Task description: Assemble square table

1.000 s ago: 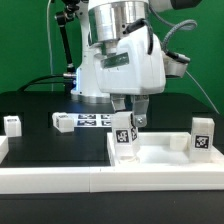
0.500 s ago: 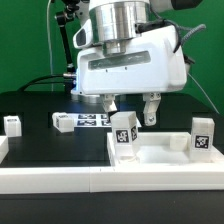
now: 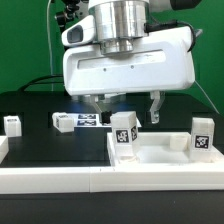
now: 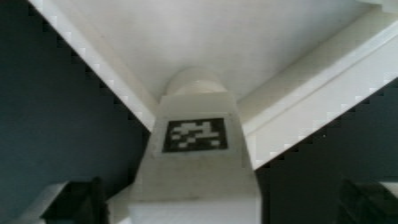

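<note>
The square table's white tray-like tabletop (image 3: 165,155) lies at the exterior view's right. One tagged white leg (image 3: 125,130) stands upright at its near-left corner, and a second leg (image 3: 203,138) stands at its right end. My gripper (image 3: 127,105) hangs open just above the corner leg, one finger on each side, holding nothing. In the wrist view that leg (image 4: 196,135) rises between my dark fingers (image 4: 71,200), with the tabletop's rim (image 4: 267,60) behind it. A third leg (image 3: 12,125) lies far left. A fourth leg (image 3: 63,121) lies on the black table.
The marker board (image 3: 95,121) lies flat behind the corner leg, under the gripper. A long white border bar (image 3: 90,180) runs along the front, with a short piece at the left edge (image 3: 3,148). Cables and a stand are behind the arm.
The hand has turned about its vertical axis, so its broad face now fronts the exterior view and the fingers stand wide apart either side of the corner leg. The parts have not moved.
</note>
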Available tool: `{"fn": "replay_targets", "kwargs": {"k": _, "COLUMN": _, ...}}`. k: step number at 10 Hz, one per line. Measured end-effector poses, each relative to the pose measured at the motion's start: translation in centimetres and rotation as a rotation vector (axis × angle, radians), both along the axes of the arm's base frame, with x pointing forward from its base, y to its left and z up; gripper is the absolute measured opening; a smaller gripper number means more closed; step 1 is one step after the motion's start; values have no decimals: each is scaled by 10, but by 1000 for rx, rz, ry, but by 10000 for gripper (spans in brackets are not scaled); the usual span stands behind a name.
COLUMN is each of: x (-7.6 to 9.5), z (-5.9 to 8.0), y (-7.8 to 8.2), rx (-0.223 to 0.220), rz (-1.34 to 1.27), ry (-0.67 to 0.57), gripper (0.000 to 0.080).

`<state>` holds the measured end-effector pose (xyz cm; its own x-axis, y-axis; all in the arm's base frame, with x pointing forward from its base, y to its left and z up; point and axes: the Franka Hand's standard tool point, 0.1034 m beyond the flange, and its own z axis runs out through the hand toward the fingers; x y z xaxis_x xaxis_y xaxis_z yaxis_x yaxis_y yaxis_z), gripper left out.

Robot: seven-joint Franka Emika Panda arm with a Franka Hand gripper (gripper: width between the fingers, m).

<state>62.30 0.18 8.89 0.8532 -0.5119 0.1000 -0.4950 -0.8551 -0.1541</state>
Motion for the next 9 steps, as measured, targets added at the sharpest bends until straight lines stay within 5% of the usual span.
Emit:
{"fn": "replay_targets", "kwargs": {"k": 1, "x": 0, "z": 0, "y": -1, "rx": -16, "rz": 67, "ry": -4, "gripper": 528}}
{"fn": "replay_targets", "kwargs": {"k": 2, "x": 0, "z": 0, "y": -2, "rx": -20, "rz": 85, "ry": -6, "gripper": 528}}
{"fn": "replay_targets", "kwargs": {"k": 4, "x": 0, "z": 0, "y": -2, "rx": -20, "rz": 84, "ry": -5, "gripper": 288}}
{"fn": "replay_targets", "kwargs": {"k": 9, "x": 0, "z": 0, "y": -2, "rx": -14, "rz": 50, "ry": -3, "gripper": 290}}
